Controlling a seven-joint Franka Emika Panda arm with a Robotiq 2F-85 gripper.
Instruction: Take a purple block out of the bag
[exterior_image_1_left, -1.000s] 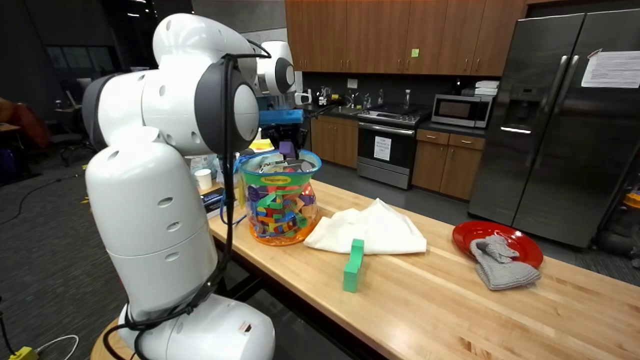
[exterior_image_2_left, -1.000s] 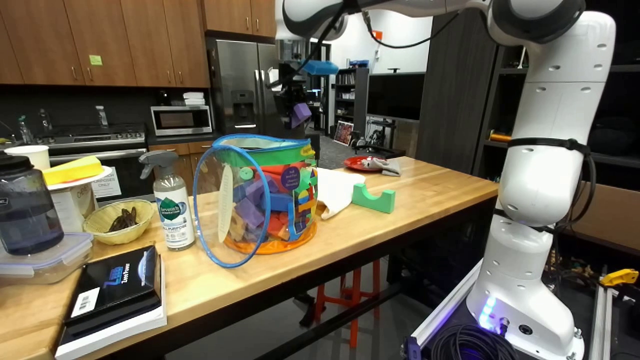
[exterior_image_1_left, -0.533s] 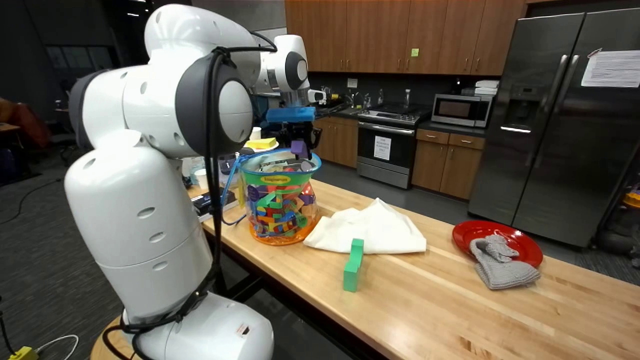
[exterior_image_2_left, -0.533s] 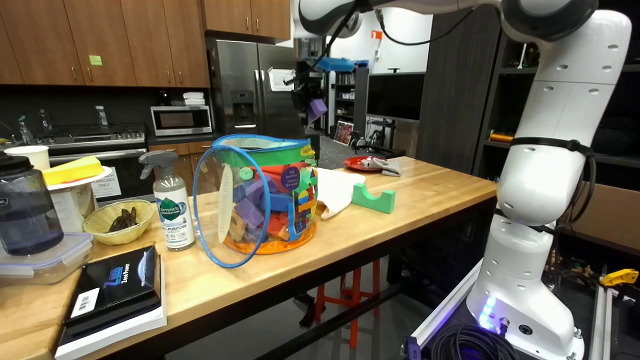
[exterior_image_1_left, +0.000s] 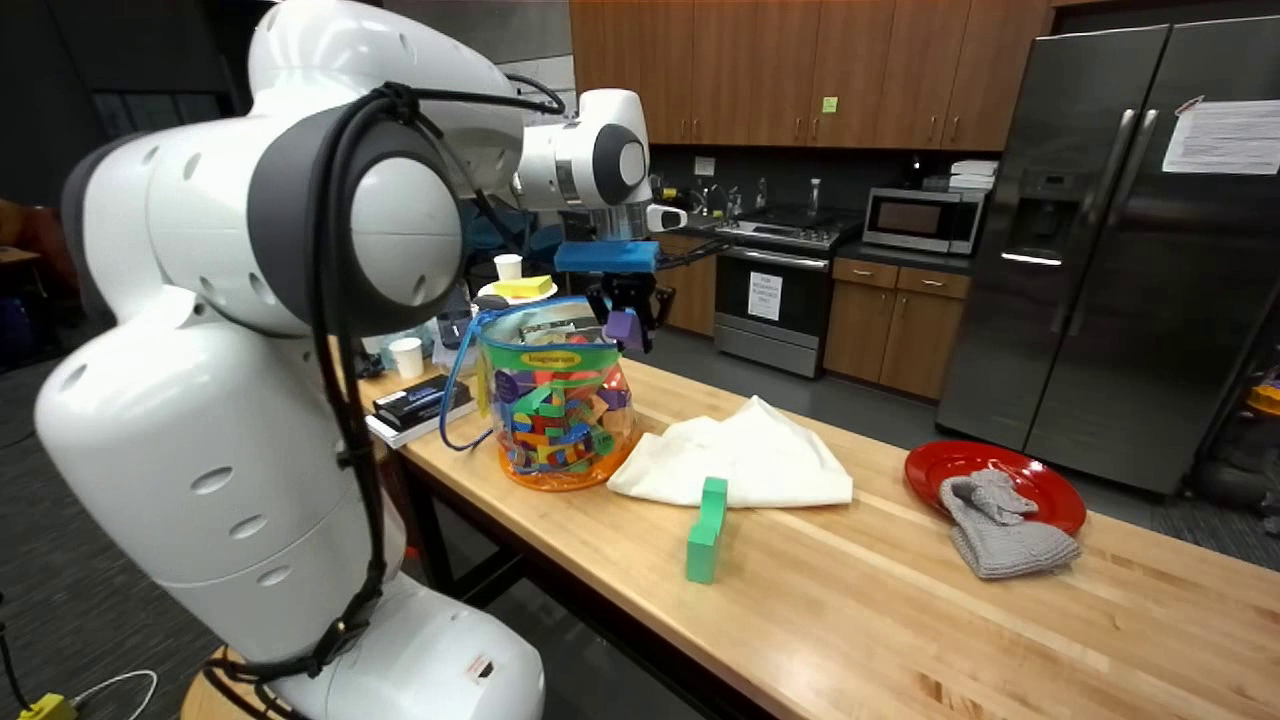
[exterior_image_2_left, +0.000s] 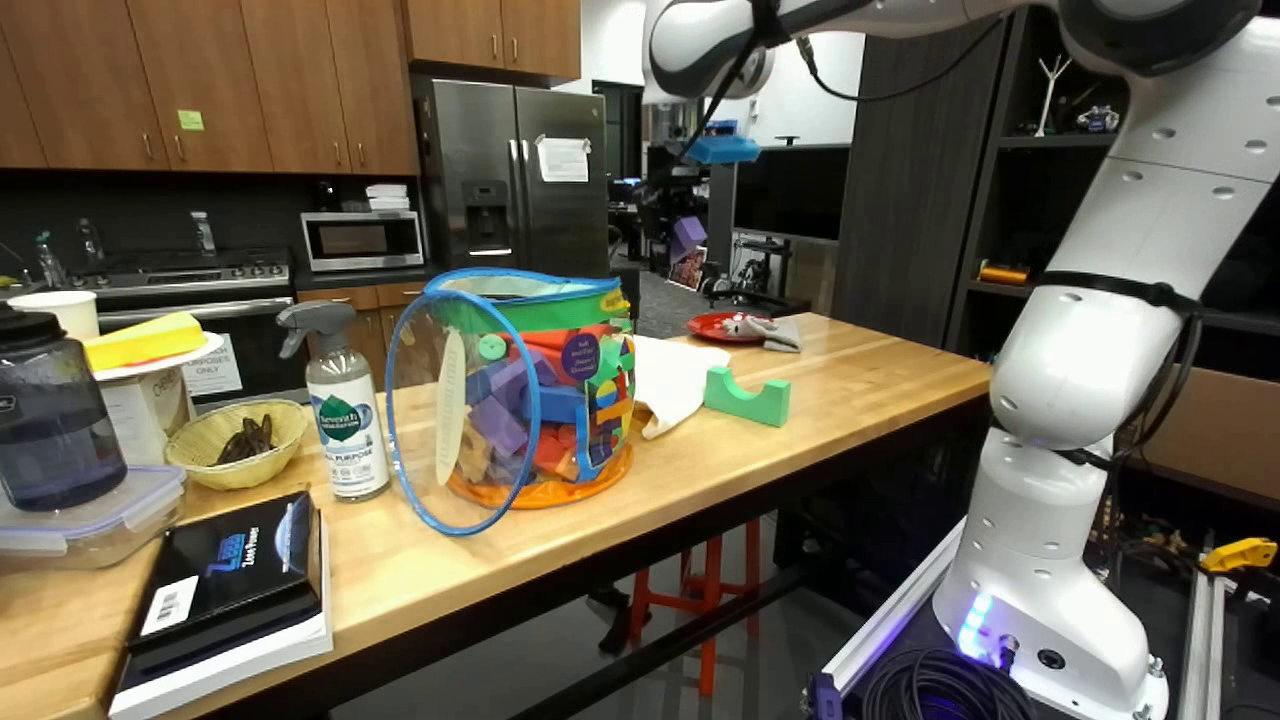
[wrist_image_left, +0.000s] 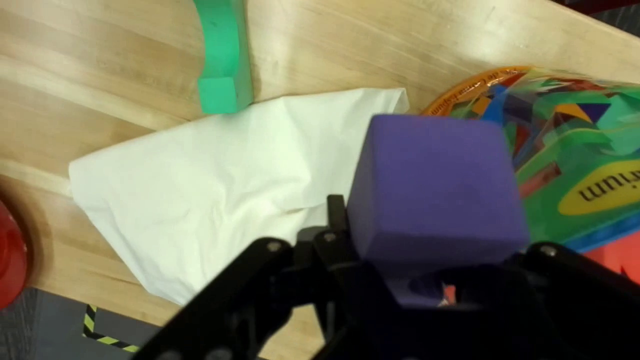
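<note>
The jaws are pinching the purple block (wrist_image_left: 445, 180), spread just as wide as it is thick. In the wrist view one black jaw bears on a side face; the contact on the opposite face is hidden. Much of the block sticks out past them.

The arm (exterior_image_1_left: 240, 420) bends at the elbow and reaches out over the tabletop (exterior_image_1_left: 900, 620), its wrist (exterior_image_1_left: 620, 155) turned so that the jaws point downward. A blue bar (exterior_image_2_left: 725, 150) sits just above the jaws, and black cables (exterior_image_1_left: 368, 510) run along the links.

The block is plain purple, with flat faces and straight edges, and looks tilted in both exterior views. In an exterior view it is already out of the bag (exterior_image_2_left: 560, 313), with a gap between the two, in the air past the rim on the side toward the white cloth (exterior_image_1_left: 740, 455).

The bag stands upright on the tabletop, open at the top, with a blue rim, a green band and an orange base. Coloured blocks (exterior_image_1_left: 560, 430) show through its clear sides, and its round lid (exterior_image_2_left: 450, 410) hangs down at one side. The white cloth lies just beside it, with a green arch (exterior_image_2_left: 748, 406) near; a red plate (exterior_image_1_left: 940, 462) is farther along the tabletop.
</note>
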